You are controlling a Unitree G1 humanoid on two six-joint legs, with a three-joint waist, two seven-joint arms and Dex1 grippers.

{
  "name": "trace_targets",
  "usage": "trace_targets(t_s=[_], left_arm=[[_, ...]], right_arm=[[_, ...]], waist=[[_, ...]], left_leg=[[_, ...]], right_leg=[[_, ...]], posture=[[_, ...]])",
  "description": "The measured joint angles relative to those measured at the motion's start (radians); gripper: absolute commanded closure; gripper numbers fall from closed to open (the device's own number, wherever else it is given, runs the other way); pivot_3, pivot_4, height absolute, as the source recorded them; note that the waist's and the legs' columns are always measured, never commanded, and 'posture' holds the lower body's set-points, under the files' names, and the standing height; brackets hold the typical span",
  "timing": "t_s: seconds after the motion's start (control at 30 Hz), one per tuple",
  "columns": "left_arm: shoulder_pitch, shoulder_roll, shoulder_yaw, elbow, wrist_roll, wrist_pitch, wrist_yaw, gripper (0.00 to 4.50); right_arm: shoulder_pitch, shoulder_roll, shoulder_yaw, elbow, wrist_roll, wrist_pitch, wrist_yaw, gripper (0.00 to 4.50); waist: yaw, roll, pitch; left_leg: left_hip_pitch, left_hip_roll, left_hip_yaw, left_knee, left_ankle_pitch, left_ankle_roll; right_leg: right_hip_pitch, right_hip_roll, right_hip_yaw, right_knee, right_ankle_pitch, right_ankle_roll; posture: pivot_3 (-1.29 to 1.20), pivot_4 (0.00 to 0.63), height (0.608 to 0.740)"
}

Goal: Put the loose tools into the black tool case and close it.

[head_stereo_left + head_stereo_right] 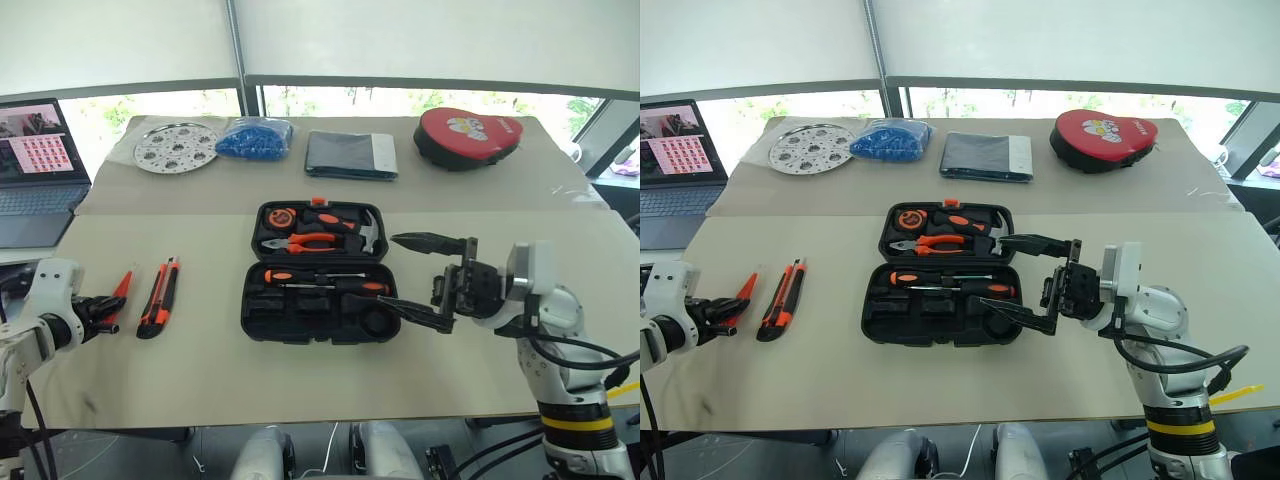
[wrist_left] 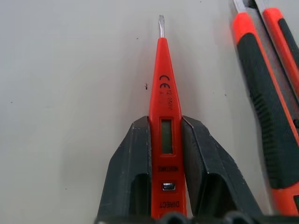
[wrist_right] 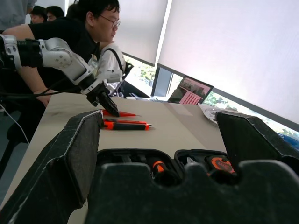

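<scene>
The black tool case (image 1: 262, 310) lies open at the table's middle. Two screwdrivers with orange-black handles (image 1: 300, 275) rest in its front half, and a dark round roll (image 1: 377, 320) sits in its right corner. My right gripper (image 1: 388, 270) hovers open over the case's right end with nothing between its fingers. At the far left, my left gripper (image 2: 164, 122) is shut on the slim orange tester screwdriver (image 2: 163, 93), which lies flat on the table with its tip pointing away. The black-orange utility knife (image 1: 158, 297) lies just right of it.
Pliers (image 1: 305, 242), a hammer and a tape measure fill the case's lid. Along the back table are a laptop (image 1: 35, 160), a perforated metal disc (image 1: 175, 148), a blue bag (image 1: 255, 137), a dark folder (image 1: 350, 153) and a red pouch (image 1: 468, 135). A person (image 3: 79, 32) sits beyond the table's left end.
</scene>
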Motion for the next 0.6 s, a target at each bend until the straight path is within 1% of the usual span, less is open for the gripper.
trace_targets(t_s=[0.07, 0.1, 0.17, 0.23, 0.27, 0.3, 0.33, 0.37, 0.4, 0.43, 0.47, 0.53, 0.6], left_arm=[[-0.037, 0.001, 0.017, 0.004, 0.004, -0.199, -0.106, 4.04], [-0.049, 0.011, 0.021, -0.004, 0.004, -0.251, -0.145, 4.04], [-0.068, 0.041, -0.003, -0.055, 0.001, -0.301, -0.238, 4.04], [-0.105, 0.065, -0.113, -0.174, -0.009, -0.33, -0.389, 4.04], [-0.142, 0.066, -0.184, -0.216, -0.015, -0.314, -0.437, 4.04], [-0.162, 0.066, -0.226, -0.242, -0.018, -0.303, -0.462, 4.04], [-0.2, 0.069, -0.31, -0.272, 0.001, -0.296, -0.51, 4.04], [-0.217, 0.072, -0.357, -0.29, 0.013, -0.291, -0.535, 4.04], [-0.256, 0.072, -0.443, -0.302, 0.064, -0.298, -0.569, 4.04], [-0.268, 0.072, -0.467, -0.304, 0.081, -0.303, -0.577, 4.04], [-0.314, 0.053, -0.531, -0.302, 0.123, -0.296, -0.583, 4.04], [-0.399, -0.013, -0.616, -0.297, 0.174, -0.269, -0.574, 4.04], [-0.453, -0.046, -0.706, -0.293, 0.241, -0.27, -0.581, 4.04]], right_arm=[[0.009, -0.034, -0.021, -0.006, 0.001, 0.023, -0.004, 0.0], [0.01, -0.042, -0.032, -0.014, 0.003, 0.029, -0.006, 0.0], [0.035, -0.074, -0.046, -0.027, 0.01, 0.044, -0.004, 0.0], [0.076, -0.134, -0.06, -0.029, 0.013, 0.086, 0.005, 0.0], [0.09, -0.154, -0.068, -0.031, 0.013, 0.099, 0.012, 0.0], [0.097, -0.171, -0.068, -0.031, 0.01, 0.108, 0.017, 0.0], [0.115, -0.194, -0.071, -0.03, -0.001, 0.109, 0.027, 0.0], [0.118, -0.204, -0.07, -0.028, -0.008, 0.11, 0.032, 0.0], [0.131, -0.218, -0.071, -0.028, -0.021, 0.11, 0.038, 0.0], [0.136, -0.222, -0.07, -0.028, -0.026, 0.11, 0.04, 0.0], [0.159, -0.235, -0.073, -0.028, -0.04, 0.115, 0.039, 0.0], [0.189, -0.254, -0.07, -0.026, -0.055, 0.132, 0.036, 0.0], [0.212, -0.255, -0.07, -0.033, -0.061, 0.134, 0.032, 0.0]], waist=[[0.009, -0.004, 0.002], [0.012, -0.005, 0.002], [0.016, -0.005, 0.002], [0.024, -0.004, 0.002], [0.026, -0.003, 0.002], [0.026, -0.003, 0.002], [0.024, -0.004, 0.002], [0.021, -0.004, 0.002], [0.015, -0.003, 0.002], [0.014, -0.004, 0.002], [0.013, -0.004, 0.003], [0.018, -0.004, 0.003], [0.02, -0.004, 0.003]], left_leg=[[-0.002, 0.0, -0.001, 0.001, 0.001, -0.001], [-0.002, 0.0, -0.001, 0.001, 0.0, -0.001], [-0.003, 0.0, -0.001, 0.0, 0.0, 0.0], [-0.004, -0.002, -0.001, 0.001, 0.0, 0.002], [-0.004, -0.002, 0.0, 0.002, -0.001, 0.002], [-0.005, -0.002, 0.0, 0.003, -0.001, 0.003], [-0.005, -0.001, 0.0, 0.004, -0.001, 0.003], [-0.005, -0.002, 0.0, 0.004, -0.001, 0.003], [-0.005, -0.002, 0.001, 0.004, -0.001, 0.003], [-0.005, -0.002, 0.001, 0.004, -0.001, 0.003], [-0.005, -0.002, 0.0, 0.005, -0.001, 0.003], [-0.006, -0.002, -0.001, 0.006, -0.001, 0.003], [-0.007, -0.002, -0.001, 0.008, -0.001, 0.003]], right_leg=[[-0.001, -0.002, -0.003, -0.001, 0.0, -0.001], [-0.001, -0.003, -0.002, -0.001, 0.0, -0.001], [0.0, -0.004, -0.003, -0.002, 0.0, -0.001], [0.0, -0.003, -0.005, -0.003, 0.0, 0.0], [0.0, -0.003, -0.005, -0.003, 0.0, 0.0], [0.0, -0.003, -0.005, -0.003, 0.0, 0.0], [0.0, -0.001, -0.005, -0.003, 0.0, 0.0], [0.001, 0.0, -0.005, -0.003, 0.0, 0.0], [0.001, 0.002, -0.003, -0.003, 0.0, 0.001], [0.001, 0.003, -0.003, -0.003, 0.0, 0.001], [0.001, 0.006, -0.001, -0.003, 0.0, 0.001], [0.001, 0.007, -0.001, -0.003, 0.0, 0.002], [0.001, 0.008, 0.0, -0.003, 0.0, 0.002]], posture=[[0.0, 0.15, 0.74], [0.0, 0.15, 0.74], [0.0, 0.15, 0.74], [0.0, 0.15, 0.74], [0.0, 0.15, 0.74], [0.0, 0.15, 0.74], [0.0, 0.15, 0.74], [0.0, 0.15, 0.74], [0.0, 0.15, 0.74], [0.0, 0.15, 0.74], [0.0, 0.15, 0.74], [0.0, 0.15, 0.74], [0.0, 0.15, 0.74]])
